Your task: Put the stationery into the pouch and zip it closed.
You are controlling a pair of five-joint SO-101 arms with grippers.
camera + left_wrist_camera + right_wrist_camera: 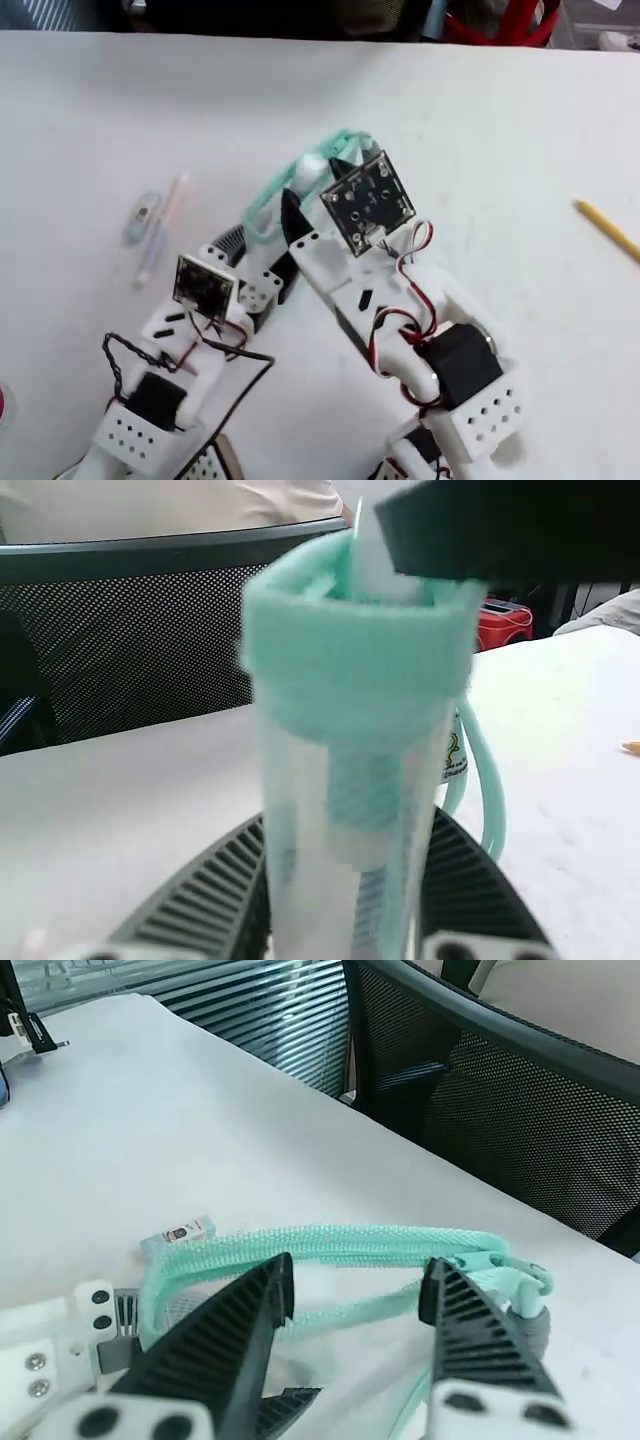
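Your left claw [348, 830] clamps the clear mint-trimmed zip pouch [350, 670] at the middle of the white desk [480, 110]. Your right claw [360, 1265] stands wide open astride its zipper rim [330, 1235]. Snag that rim and the pouch may pull free.

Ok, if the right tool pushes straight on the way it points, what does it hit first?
The pouch: its teal zip rim lies just ahead of the right tool, which is open and straddles it. Depth is hard to judge.

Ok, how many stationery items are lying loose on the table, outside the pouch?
3: a yellow pencil at the high view's right edge, a pale pen left of the pouch, and a small bluish item beside that pen. More may be hidden under the pouch.
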